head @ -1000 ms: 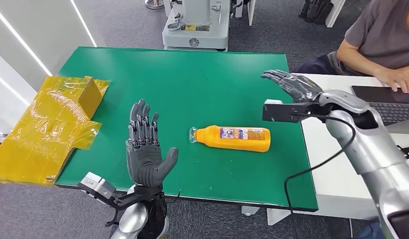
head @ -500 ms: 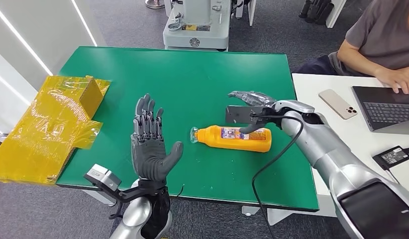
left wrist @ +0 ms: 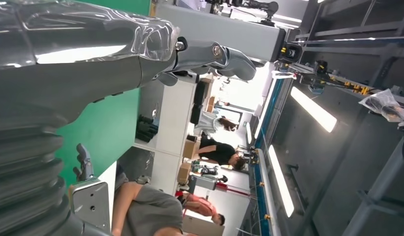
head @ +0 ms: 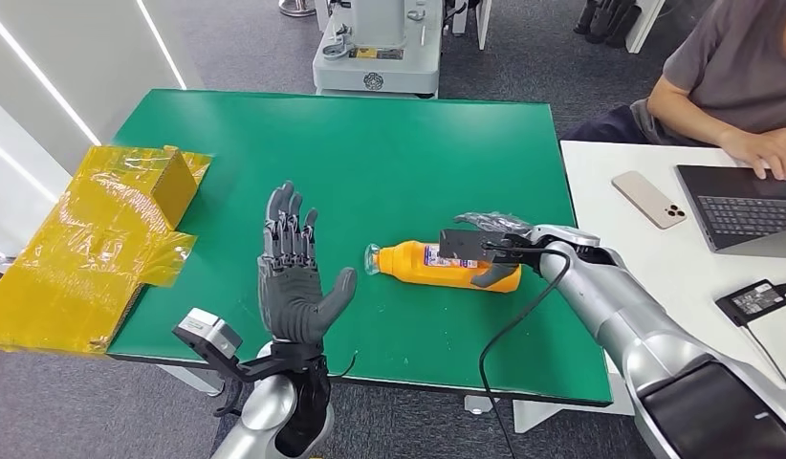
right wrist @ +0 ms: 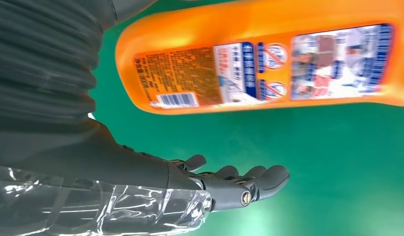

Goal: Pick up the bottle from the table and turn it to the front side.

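Near the front middle of the green table (head: pixel 389 143), toward its right half: orange bottle (head: pixel 437 267), flat on its side, clear cap end pointing to the robot's left, base to the right. White and blue label with barcode and small print facing up, seen close in the right wrist view (right wrist: pixel 269 59).

Right over the bottle's base end: right robot hand (head: pixel 492 251), palm down, fingers (head: pixel 485 223) spread across the far side of the bottle, thumb curving down along the near side by the base. From the right wrist view, fingers (right wrist: pixel 259 179) stretched out above bare green table with a gap to the bottle body; not closed around anything, nothing held. Contact between thumb and bottle: cannot tell.

Well apart to the left, over the near edge of the table: left robot hand (head: pixel 292 277), raised upright, palm toward the head camera, fingers straight and apart, thumb out to the side, holding nothing.

At the table's left end, hanging partly over the edge: crumpled yellow plastic sheet (head: pixel 93 249) with a yellow-wrapped box (head: pixel 172 184) on top.

Beside the green table on the right, touching or just beside: white table (head: pixel 657 277) carrying a smartphone (head: pixel 648 199) face down, a laptop (head: pixel 743 206) and a small black device (head: pixel 755 300) with a cable. Seated at the laptop: person in a grey shirt (head: pixel 733 67), one hand on the keyboard.

Beyond the far edge of the green table: grey machine base (head: pixel 375 53) on the floor.
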Action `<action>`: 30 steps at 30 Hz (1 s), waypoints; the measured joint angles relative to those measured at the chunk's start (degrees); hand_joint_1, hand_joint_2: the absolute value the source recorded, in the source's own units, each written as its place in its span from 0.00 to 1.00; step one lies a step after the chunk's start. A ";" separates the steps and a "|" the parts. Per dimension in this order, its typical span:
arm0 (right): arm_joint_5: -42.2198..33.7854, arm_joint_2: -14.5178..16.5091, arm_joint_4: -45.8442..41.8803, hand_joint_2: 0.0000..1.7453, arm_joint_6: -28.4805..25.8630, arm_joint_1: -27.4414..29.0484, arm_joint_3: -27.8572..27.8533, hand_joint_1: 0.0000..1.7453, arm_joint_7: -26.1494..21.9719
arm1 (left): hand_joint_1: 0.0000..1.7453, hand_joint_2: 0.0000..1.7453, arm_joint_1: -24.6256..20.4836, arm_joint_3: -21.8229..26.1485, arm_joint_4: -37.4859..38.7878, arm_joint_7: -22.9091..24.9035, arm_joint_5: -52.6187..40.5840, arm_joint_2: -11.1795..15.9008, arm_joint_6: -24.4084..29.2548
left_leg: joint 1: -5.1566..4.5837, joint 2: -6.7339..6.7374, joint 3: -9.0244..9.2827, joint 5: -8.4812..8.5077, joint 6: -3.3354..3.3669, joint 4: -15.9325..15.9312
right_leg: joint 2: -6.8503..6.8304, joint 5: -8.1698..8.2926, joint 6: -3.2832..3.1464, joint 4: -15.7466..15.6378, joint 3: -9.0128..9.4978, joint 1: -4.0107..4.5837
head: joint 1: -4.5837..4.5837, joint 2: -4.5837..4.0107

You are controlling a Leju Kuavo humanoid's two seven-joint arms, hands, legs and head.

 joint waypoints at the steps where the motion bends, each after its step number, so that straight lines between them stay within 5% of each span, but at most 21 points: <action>1: 0.16 -0.24 0.26 1.00 -0.06 0.09 0.00 0.00 0.16 | 0.00 1.00 0.03 0.00 0.09 0.00 0.01 0.01 0.00 | 0.00 0.00 0.00 0.00 0.00 0.00 | 0.00 0.00 0.00 0.00 0.00 0.00 | 0.00 0.00; 30: 0.33 -4.85 2.07 1.00 -4.58 5.16 -1.07 0.00 -0.17 | 0.00 1.00 0.95 -0.03 0.68 0.50 -0.57 -0.03 -0.71 | 0.00 0.00 -0.01 -0.01 0.01 0.01 | -0.01 0.00 0.00 -0.01 0.01 0.00 | 0.00 0.00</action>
